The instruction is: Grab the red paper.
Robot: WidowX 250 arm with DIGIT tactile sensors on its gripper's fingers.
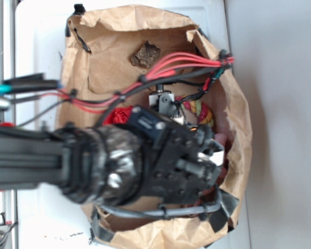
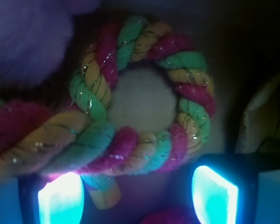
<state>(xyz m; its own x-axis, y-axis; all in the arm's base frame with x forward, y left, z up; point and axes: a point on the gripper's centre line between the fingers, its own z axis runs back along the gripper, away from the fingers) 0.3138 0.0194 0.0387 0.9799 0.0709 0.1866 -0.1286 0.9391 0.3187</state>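
Note:
The red paper point(image 1: 120, 115) shows as a bright red crumpled patch in the exterior view, mostly hidden behind my arm and its cables. My gripper point(image 1: 212, 158) hangs to its right, low inside the brown paper nest, apart from the paper. In the wrist view the gripper point(image 2: 137, 200) is open, and its two glowing fingertips point(image 2: 60, 198) stand wide apart just below the rope ring point(image 2: 144, 98). A dark reddish rounded shape point(image 2: 170, 218) sits at the bottom edge between the fingers; I cannot tell what it is.
The red-yellow-green rope toy point(image 1: 199, 111) lies beside the gripper. A purple-looking plush point(image 2: 23, 37) fills the wrist view's upper left. A dark brown lump point(image 1: 145, 54) rests at the back of the crumpled brown paper wall point(image 1: 238, 104). Red and black cables point(image 1: 186, 65) cross above.

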